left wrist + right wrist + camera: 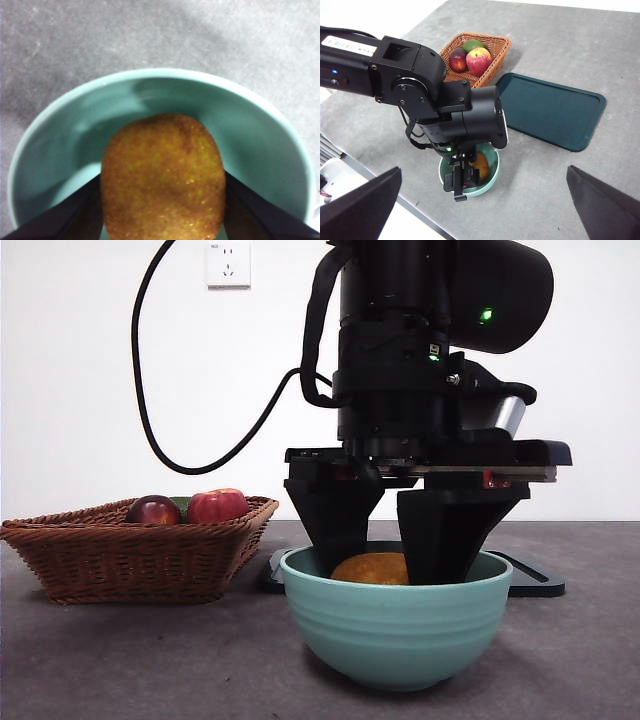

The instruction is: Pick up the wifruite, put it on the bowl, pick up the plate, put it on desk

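The wifruite [370, 568], orange-yellow and dull-skinned, sits low inside the teal bowl [395, 630] at the front of the desk [100, 660]. My left gripper [385, 565] reaches down into the bowl from above, its jaws pressed against both sides of the fruit. The left wrist view shows the wifruite [162, 175] filling the gap between the jaws, with the bowl [60, 130] wall around it. A dark green rectangular plate [550, 110] lies flat behind the bowl [492, 177]. My right gripper [484, 169] hangs high above the table, open and holding nothing.
A wicker basket [130, 550] stands left of the bowl, holding a red apple [217, 505], a dark maroon fruit [152, 510] and a green one. The plate's edge [530, 580] shows behind the bowl. The table's front edge runs close to the bowl.
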